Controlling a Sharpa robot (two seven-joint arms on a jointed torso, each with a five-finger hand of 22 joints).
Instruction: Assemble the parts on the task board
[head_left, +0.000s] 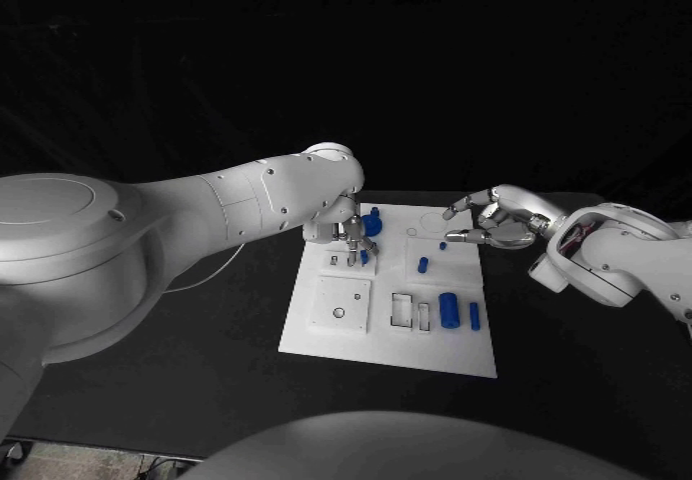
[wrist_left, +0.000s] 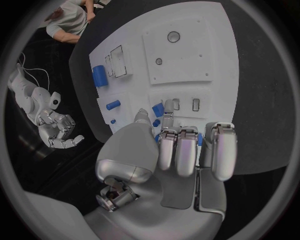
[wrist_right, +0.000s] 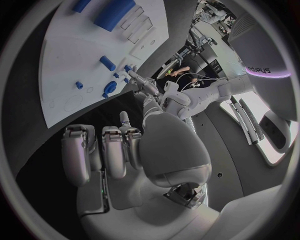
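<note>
Left hand (head_left: 351, 236) hovered over the task board's (head_left: 325, 338) far end, fingers open around a small blue part (wrist_left: 158, 109), plain from its wrist. Right hand (head_left: 488, 222) hung empty, fingers apart, beside the board's far corner. Roughly six blue parts showed.

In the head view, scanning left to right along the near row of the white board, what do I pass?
Square white inset plate with a round hole → rectangular cut-out slots → large blue cylinder lying flat → thin blue pin near the right edge of the white task board.
</note>
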